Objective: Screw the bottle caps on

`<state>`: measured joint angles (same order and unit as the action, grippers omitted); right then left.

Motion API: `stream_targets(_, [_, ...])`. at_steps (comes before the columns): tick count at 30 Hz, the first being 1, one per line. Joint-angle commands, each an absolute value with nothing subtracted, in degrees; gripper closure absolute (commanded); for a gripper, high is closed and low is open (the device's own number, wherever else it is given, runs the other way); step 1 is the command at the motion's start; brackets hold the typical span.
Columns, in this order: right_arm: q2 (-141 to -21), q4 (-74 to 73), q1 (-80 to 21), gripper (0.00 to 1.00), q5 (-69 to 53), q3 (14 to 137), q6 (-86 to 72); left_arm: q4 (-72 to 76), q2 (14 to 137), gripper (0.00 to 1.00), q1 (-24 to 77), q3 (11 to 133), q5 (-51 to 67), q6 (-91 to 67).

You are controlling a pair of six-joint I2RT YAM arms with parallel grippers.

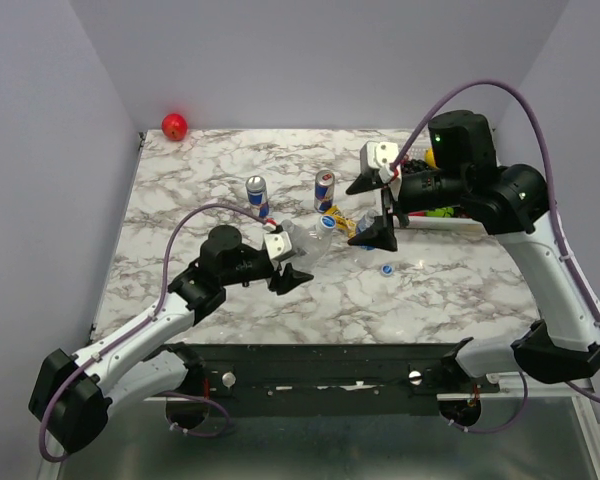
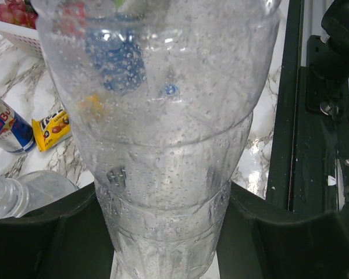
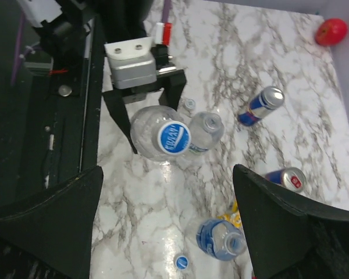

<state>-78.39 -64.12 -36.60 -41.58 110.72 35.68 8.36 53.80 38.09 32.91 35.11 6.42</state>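
My left gripper is shut on a clear bottle, tilted toward the table's middle; it fills the left wrist view. A blue cap sits on its neck. My right gripper is open and empty above it, jaws wide apart. A second bottle stands uncapped right beside the held one. A third uncapped bottle with a blue label stands by the right finger. A loose blue cap lies on the marble. A whitish-clear cap lies by the left gripper.
Two blue-and-silver cans stand behind the bottles. A yellow snack packet lies by the third bottle. A white basket of fruit is at the right under my right arm. A red ball sits in the far left corner.
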Motion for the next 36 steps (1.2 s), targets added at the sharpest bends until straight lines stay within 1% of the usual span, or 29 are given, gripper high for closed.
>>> stream_targets(1, [-78.7,-61.9,-39.8,0.00,-48.9,106.8,39.0,6.3,54.6,1.00,37.9,35.9,37.4,8.4])
stream_targets(5, [-77.0,-54.2,-41.0,0.00,-47.6,100.8,36.4,5.5,55.1,1.00,37.9,36.6,38.2,8.6])
stream_targets(12, [-78.1,-50.8,-41.8,0.00,-47.5,99.9,35.1,5.4,56.2,1.00,37.9,37.4,39.1,8.0])
stream_targets(20, [-78.2,-51.6,-42.1,0.00,-48.7,97.4,34.7,7.1,56.2,1.00,38.0,37.4,37.8,6.8])
stream_targets(27, [-78.0,-51.8,-42.1,0.00,-47.1,95.9,34.5,8.7,55.8,1.00,37.9,37.2,36.8,6.0])
stream_targets(36, [-75.9,-53.0,-42.0,0.00,-43.4,93.3,34.2,12.0,55.8,1.00,35.3,36.6,35.6,-1.1])
